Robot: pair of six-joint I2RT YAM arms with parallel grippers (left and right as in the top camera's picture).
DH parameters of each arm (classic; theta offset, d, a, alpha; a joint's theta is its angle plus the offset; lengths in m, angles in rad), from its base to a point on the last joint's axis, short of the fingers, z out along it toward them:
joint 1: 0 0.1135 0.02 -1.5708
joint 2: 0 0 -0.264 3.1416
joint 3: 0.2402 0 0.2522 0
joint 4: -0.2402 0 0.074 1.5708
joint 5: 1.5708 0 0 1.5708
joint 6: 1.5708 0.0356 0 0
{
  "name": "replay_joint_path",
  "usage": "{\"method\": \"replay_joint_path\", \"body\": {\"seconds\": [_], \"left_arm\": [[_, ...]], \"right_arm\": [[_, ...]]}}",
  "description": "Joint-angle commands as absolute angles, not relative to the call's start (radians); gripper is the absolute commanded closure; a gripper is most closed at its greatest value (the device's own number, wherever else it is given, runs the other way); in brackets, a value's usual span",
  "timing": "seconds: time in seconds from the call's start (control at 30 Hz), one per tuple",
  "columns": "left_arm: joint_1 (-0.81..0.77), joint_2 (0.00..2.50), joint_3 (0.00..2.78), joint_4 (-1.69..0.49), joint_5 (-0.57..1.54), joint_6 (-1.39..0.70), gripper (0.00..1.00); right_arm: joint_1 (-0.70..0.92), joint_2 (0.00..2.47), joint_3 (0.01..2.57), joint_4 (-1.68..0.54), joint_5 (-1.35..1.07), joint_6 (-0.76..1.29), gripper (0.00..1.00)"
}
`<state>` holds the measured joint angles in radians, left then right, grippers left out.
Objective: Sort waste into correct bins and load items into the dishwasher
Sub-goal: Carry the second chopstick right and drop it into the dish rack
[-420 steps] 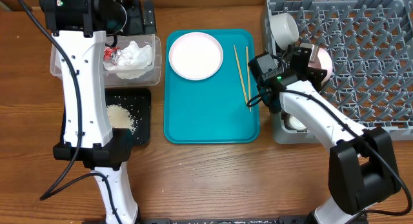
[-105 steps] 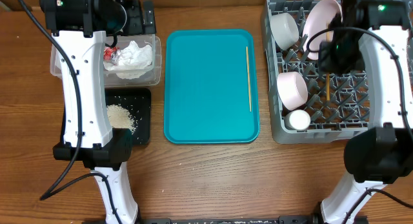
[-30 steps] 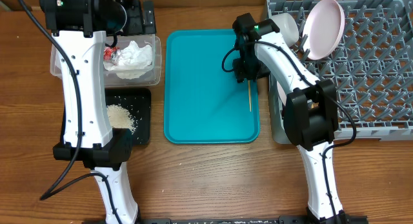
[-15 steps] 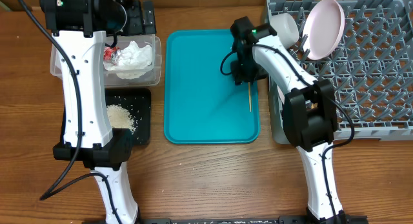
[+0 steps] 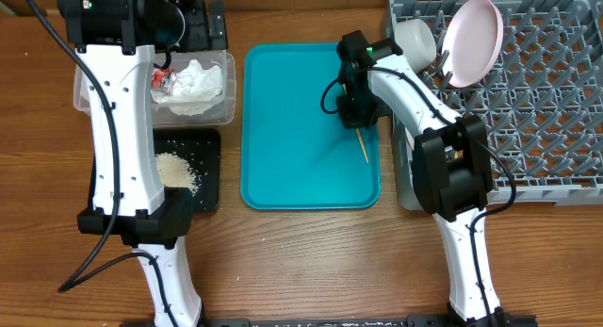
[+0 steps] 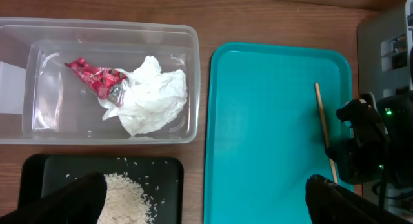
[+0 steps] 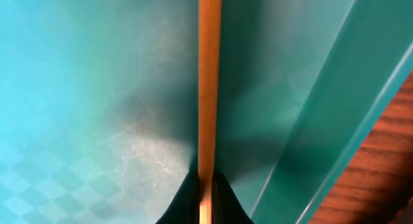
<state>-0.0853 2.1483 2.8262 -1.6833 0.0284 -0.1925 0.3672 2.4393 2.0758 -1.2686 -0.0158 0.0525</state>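
My right gripper (image 5: 359, 115) is shut on a thin wooden chopstick (image 5: 364, 148) at the right side of the teal tray (image 5: 292, 129). In the right wrist view the fingertips (image 7: 206, 197) pinch the chopstick (image 7: 208, 82) just above the tray floor. My left gripper (image 6: 206, 208) is wide open and empty, high above the clear tub (image 5: 227, 106), which holds the red-and-silver wrapper (image 5: 162, 78) and the white napkin (image 5: 196, 82). Rice (image 5: 176, 169) lies in the black tray (image 5: 209, 190). The plate (image 5: 474, 40) and a bowl (image 5: 413, 40) stand in the grey dish rack (image 5: 546, 110).
The tray's raised right rim (image 7: 335, 121) runs close beside the chopstick. The rack's left wall stands just right of the tray. My right arm hides the rack's near-left corner. The left wrist view shows the tub (image 6: 100, 24), the rice (image 6: 126, 195) and the chopstick (image 6: 321, 114).
The right gripper has moved left and down from above the rack onto the chopstick, and the chopstick's free end now slants a little instead of lying straight. The left arm has not moved.
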Motion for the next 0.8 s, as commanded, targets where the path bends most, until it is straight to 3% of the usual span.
{"method": "replay_joint_path", "body": {"seconds": [0.0,0.43,0.77], "left_arm": [[-0.085,2.134,2.828,-1.682,0.022,-0.206,0.00],[-0.086,2.134,2.828,-1.683,0.022,-0.206,0.00],[-0.086,2.134,2.828,-1.682,0.022,-0.206,0.00]], "right_arm": [[0.365,2.428,2.114,-1.316,-0.052,0.053,0.96],[0.310,2.181,2.601,-1.623,0.072,0.053,0.96],[0.140,2.083,2.577,-1.694,0.121,0.052,0.96]]}}
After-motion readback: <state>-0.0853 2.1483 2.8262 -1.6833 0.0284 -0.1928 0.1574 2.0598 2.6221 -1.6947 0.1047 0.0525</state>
